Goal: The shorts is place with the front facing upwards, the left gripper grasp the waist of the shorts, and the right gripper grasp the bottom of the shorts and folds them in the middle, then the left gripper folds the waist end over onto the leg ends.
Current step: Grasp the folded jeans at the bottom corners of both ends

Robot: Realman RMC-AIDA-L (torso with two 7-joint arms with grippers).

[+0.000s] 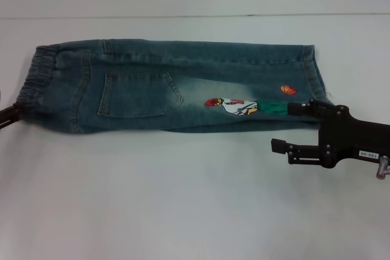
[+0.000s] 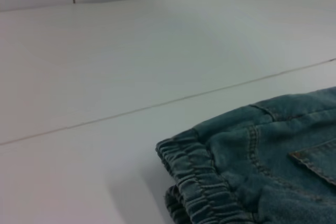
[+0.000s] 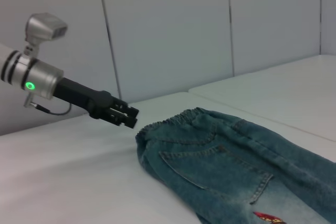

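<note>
White tabletop [image 1: 183, 211] and pale panelled wall [image 3: 168, 24] frame the scene; blue-green faded denim shorts [image 1: 170, 86] with a patch pocket [image 1: 137, 95] and a small cartoon basketball-player print [image 1: 241, 106] lie lengthwise across the table, already doubled along the middle so one leg appears to rest on the other; the ruched elastic waist [image 1: 36, 77] points to the robot's left, the stitched leg hems [image 1: 314, 77] to its right. At the hem end the black two-fingered right gripper [image 1: 291, 127] hovers with its fingers apart, one fingertip touching or just over the cloth near the print, clamped on nothing; the black left gripper [image 3: 125, 115] sits just beside the waistband, and I cannot tell whether its fingers are parted or closed. By the look of it, the lengthwise fold is done; bringing the waist over onto the hems remains; a thin seam [image 1: 195, 16] crosses the table behind.
</note>
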